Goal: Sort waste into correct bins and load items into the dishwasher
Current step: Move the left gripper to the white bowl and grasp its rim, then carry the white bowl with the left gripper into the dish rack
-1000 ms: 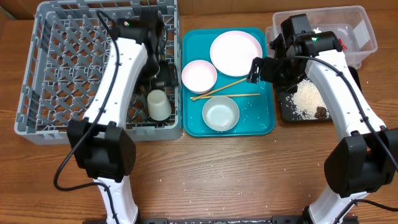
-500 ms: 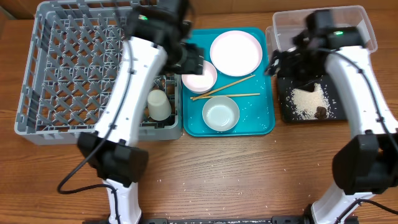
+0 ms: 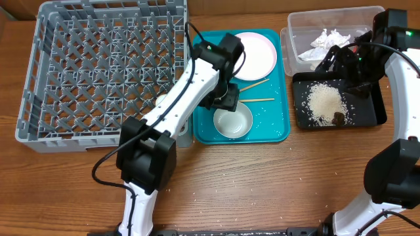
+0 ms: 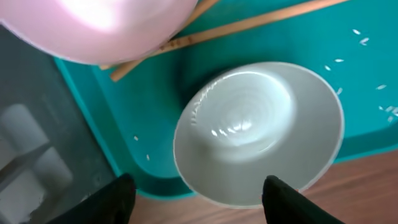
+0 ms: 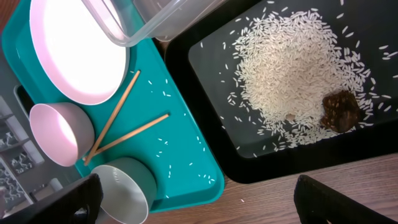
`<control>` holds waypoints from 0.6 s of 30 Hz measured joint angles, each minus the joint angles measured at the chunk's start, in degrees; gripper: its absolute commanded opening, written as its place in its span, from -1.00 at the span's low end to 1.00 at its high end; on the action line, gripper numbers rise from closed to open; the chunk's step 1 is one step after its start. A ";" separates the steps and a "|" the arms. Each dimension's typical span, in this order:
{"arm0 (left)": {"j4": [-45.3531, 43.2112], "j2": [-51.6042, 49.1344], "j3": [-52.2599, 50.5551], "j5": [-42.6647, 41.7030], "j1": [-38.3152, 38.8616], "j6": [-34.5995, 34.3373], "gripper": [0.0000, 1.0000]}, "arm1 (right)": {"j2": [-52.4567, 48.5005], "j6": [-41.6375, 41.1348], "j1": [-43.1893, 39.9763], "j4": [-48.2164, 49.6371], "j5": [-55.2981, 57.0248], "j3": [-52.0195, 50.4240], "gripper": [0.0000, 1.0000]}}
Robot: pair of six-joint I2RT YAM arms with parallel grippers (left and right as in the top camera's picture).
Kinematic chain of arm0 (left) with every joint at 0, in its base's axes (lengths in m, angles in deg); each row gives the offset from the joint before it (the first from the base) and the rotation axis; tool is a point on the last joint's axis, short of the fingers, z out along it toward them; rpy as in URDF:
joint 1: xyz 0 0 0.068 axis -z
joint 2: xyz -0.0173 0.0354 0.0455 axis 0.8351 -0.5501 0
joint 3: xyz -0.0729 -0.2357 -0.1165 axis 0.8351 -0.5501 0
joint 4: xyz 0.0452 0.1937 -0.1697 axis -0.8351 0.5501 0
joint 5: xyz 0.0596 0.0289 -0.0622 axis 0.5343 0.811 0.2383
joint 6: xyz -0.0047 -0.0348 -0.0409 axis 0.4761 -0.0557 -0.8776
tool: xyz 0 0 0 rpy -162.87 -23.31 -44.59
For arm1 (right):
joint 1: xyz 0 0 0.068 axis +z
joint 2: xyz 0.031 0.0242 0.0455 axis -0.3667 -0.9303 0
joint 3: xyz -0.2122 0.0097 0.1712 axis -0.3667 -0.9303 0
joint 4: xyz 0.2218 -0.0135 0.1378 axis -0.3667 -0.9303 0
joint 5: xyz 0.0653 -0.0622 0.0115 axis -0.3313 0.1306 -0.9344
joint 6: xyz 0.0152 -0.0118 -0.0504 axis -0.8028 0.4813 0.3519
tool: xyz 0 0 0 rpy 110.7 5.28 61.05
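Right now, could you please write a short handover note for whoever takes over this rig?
Left gripper: open, empty, above the pale bowl on the teal tray.
Right gripper: open, empty, near the black tray.
Done: napkin in the clear tub; rice and brown lump in the black tray.
To do: plate, pink bowl, pale bowl and chopsticks lie on the teal tray, to go into the grey rack.
Cup and wrapper: not clearly visible.

L arm [image 3: 187, 88]: white shells, blk joints, blk cable [image 3: 96, 174], green LED [image 3: 209, 46]
R arm [image 3: 405, 72]: same
L fingers [image 4: 115, 202]: blk, blurry
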 measured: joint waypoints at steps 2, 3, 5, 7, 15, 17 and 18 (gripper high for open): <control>-2.71 -0.28 -2.34 0.31 0.00 0.17 0.14 | 0.00 0.00 0.00 0.00 0.00 0.00 1.00; -4.31 -0.31 -3.19 0.33 0.00 0.35 0.08 | 0.00 0.00 0.00 0.00 0.00 0.00 1.00; -6.93 -0.31 -5.16 0.35 0.00 0.94 0.01 | 0.00 0.00 0.00 -0.02 0.02 0.00 1.00; -8.57 -0.31 -7.17 0.50 0.00 1.36 -0.03 | 0.00 0.02 0.00 -0.02 0.00 0.00 1.00; -14.40 -0.52 -14.82 0.74 0.00 1.70 -0.92 | 0.00 0.02 0.00 -0.02 0.00 0.00 1.00; -14.51 -0.52 -14.86 0.70 0.00 1.68 -0.92 | 0.00 0.02 0.00 -0.02 -0.02 0.00 1.00; -14.43 -0.52 -14.84 0.68 0.00 1.64 -0.92 | 0.00 0.00 0.00 -0.02 0.00 0.00 1.00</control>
